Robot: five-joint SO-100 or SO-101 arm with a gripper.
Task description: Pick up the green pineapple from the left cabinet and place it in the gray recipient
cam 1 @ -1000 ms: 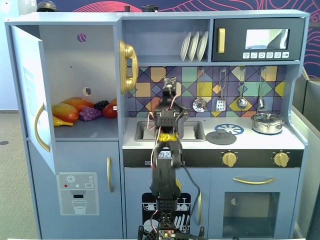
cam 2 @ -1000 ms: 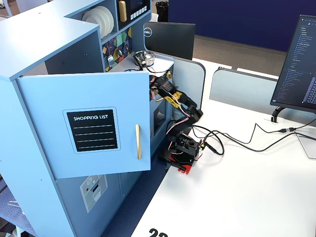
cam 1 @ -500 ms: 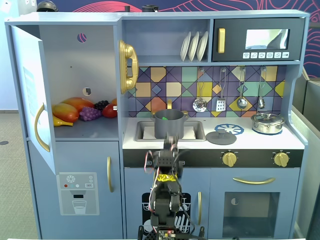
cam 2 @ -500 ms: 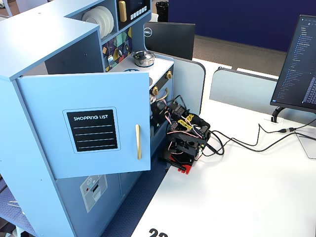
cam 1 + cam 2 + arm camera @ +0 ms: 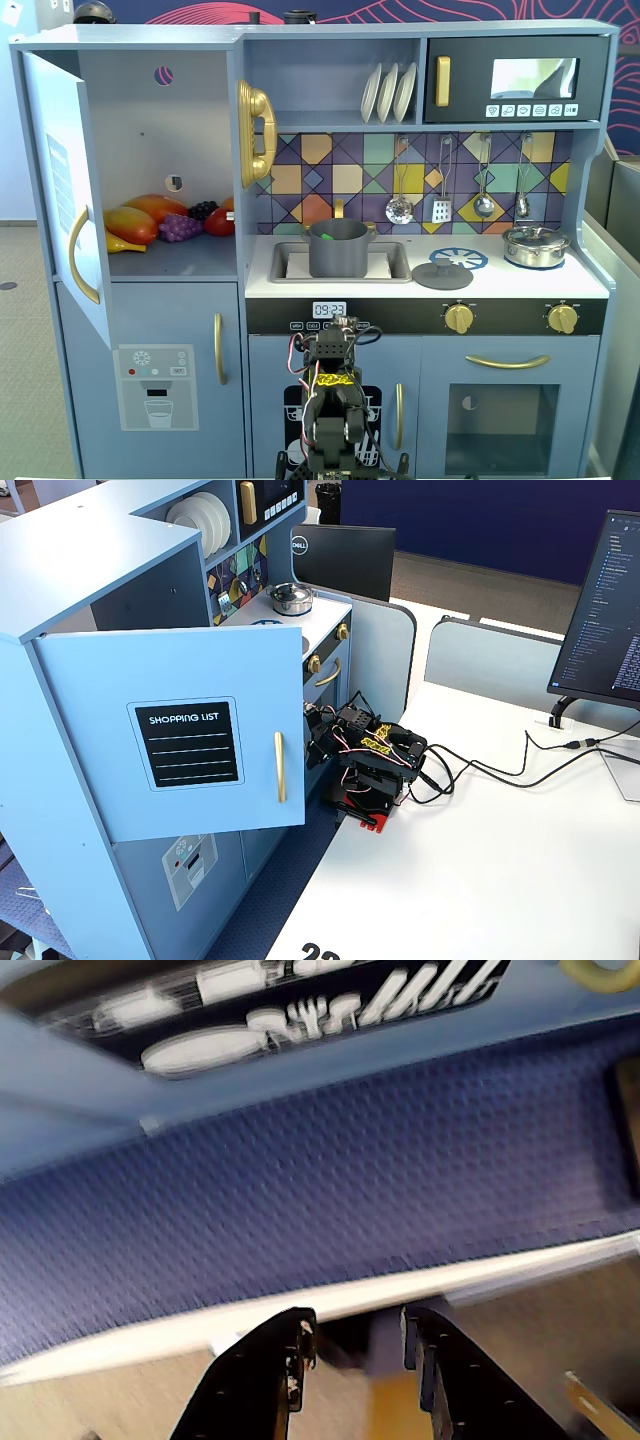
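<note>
— What words can you read?
— "SHOPPING LIST" on the tall gray-blue cabinet [image 5: 160, 150] door, and "09:23" on the little clock [image 5: 329, 310].
— Where is the small green toy pineapple [image 5: 329, 236]?
— Inside the dark gray round pot [image 5: 338, 255], in the sink.
— And the black gripper [image 5: 355, 1345]?
— Its two fingers are apart, holding nothing.

Black arm [image 5: 375, 765] with red, white, yellow wiring.

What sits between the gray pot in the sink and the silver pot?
In a fixed view, a flat gray lid lies on the counter between the gray pot and silver pot.
</note>
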